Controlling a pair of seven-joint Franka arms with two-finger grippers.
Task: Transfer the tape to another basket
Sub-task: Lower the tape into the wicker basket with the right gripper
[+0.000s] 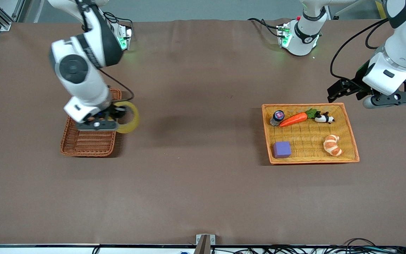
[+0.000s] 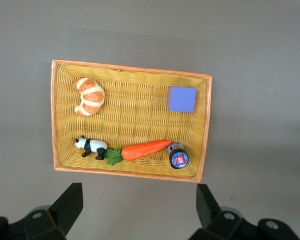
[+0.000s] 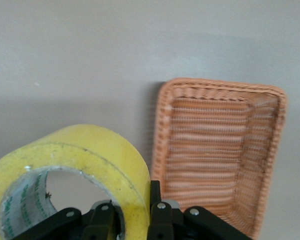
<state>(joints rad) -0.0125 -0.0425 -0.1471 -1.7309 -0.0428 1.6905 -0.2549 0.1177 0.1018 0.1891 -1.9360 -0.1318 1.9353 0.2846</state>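
front view shows the right gripper up in the air at the right arm's end of the table, over the edge of the basket that faces the table's middle; its fingers pinch the wall of the tape, one inside the ring and one outside, and the yellowish roll hangs roughly flat, partly past the basket's rim and above bare tabletop. right wrist view looks down past the tape to the basket, whose woven floor holds nothing. the left gripper waits in the air at the left arm's end of the table, just past the edge of the orange-yellow tray that faces the robots' bases, its fingers spread wide with nothing between them, as the left wrist view shows. the tray holds a small bottle, a toy carrot and a toy panda along that same edge, with a purple cube and a croissant nearer the front camera.
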